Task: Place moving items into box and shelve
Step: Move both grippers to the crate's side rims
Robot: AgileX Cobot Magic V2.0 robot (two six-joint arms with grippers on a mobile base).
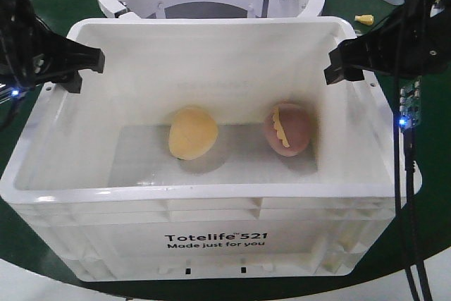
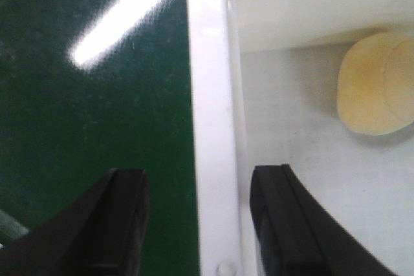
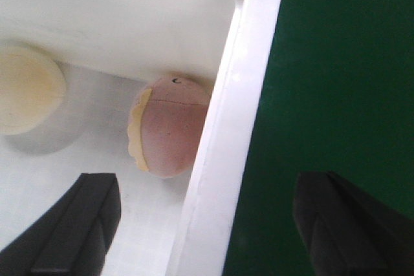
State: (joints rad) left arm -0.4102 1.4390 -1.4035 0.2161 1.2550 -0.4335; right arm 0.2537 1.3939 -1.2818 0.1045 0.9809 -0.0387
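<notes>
White box (image 1: 106,237), print (image 1: 215,240) front-only, left end effector (image 2: 200,211), right end effector (image 3: 210,211) spread astride rim

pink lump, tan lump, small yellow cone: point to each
pink lump (image 1: 294,126): front view, its rounded middle
tan lump (image 1: 192,132): front view, its middle
small yellow cone (image 1: 363,19): front view, its body

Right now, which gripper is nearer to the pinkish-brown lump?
Right. The right gripper straddles the box wall beside the pinkish-brown lump; the left gripper straddles the opposite wall.
</notes>
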